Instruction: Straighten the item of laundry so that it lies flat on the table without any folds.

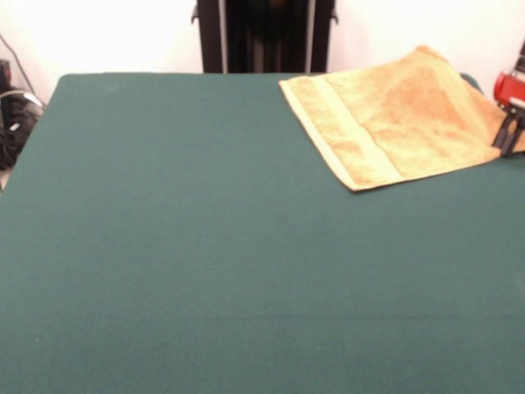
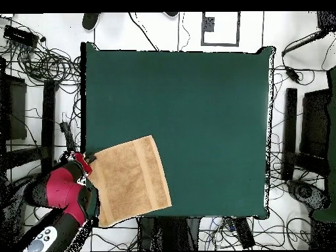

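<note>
The item of laundry [image 1: 402, 111] is a yellow-orange towel lying spread out at a slant on the dark green table [image 1: 205, 246]. It sits in the far right corner in the front view. A paler woven band runs along its near-left end. In the overhead view the item of laundry [image 2: 131, 180] covers the table's [image 2: 197, 98] lower left corner, and one corner reaches slightly past the table's edge. My gripper [image 1: 509, 133] is at the towel's right edge, mostly cut off by the picture's border. From above, the gripper [image 2: 84, 161] touches the towel's upper left corner.
The red arm [image 2: 65, 190] reaches in beside the table's left edge in the overhead view. Cables [image 2: 46, 62] and dark stands [image 2: 289, 131] surround the table on the floor. A black frame [image 1: 262, 37] stands behind the far edge.
</note>
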{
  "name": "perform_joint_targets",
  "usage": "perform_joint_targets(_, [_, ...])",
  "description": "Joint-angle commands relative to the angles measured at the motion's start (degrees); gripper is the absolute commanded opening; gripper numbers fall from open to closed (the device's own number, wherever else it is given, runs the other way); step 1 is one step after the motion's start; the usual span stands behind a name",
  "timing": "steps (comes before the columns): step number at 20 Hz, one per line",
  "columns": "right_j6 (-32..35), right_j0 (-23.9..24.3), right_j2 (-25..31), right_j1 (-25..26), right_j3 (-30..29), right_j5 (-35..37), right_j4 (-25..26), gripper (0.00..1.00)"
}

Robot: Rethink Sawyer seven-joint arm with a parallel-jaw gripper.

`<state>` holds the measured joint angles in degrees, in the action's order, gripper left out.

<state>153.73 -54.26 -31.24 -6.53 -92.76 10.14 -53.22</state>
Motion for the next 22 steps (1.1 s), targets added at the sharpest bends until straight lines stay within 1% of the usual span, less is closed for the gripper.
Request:
perform_joint_targets(1, [19.96,-1.10,8.11,2.64,8.12,8.86,-3.60,0.00])
perform_joint_targets(2, [19.68,-0.72,8.88,2.29,7.76,8.66,-3.67,0.00])
perform_joint_targets(4, [19.59,-1.14,7.67,2.99,8.43,9.84,-2.84,0.00])
perform_joint_targets(5, [18.19,-0.29,9.58,2.01,7.51,8.40,-3.14,0.00])
perform_joint_targets(6, [20.03,-0.90,8.83,2.52,7.98,9.13,-3.63,1.00])
perform_joint_targets(8, [21.23,-1.37,8.61,2.67,7.83,8.82,-4.27,1.00])
perform_joint_targets(9, [20.27,-0.94,9.60,2.28,7.32,6.89,-4.80,1.00])
perform_joint_targets(12, [20.69,-1.48,8.10,2.74,7.69,8.26,-4.60,1.00])
perform_joint_targets(14, [19.99,-0.97,9.22,1.87,6.96,7.71,-4.92,1.00])
perform_joint_targets(17, [17.53,0.89,12.32,0.03,5.18,4.95,-5.53,1.00])
perform_joint_targets(22, [11.31,4.24,15.10,-4.75,0.25,4.12,-3.43,1.00])
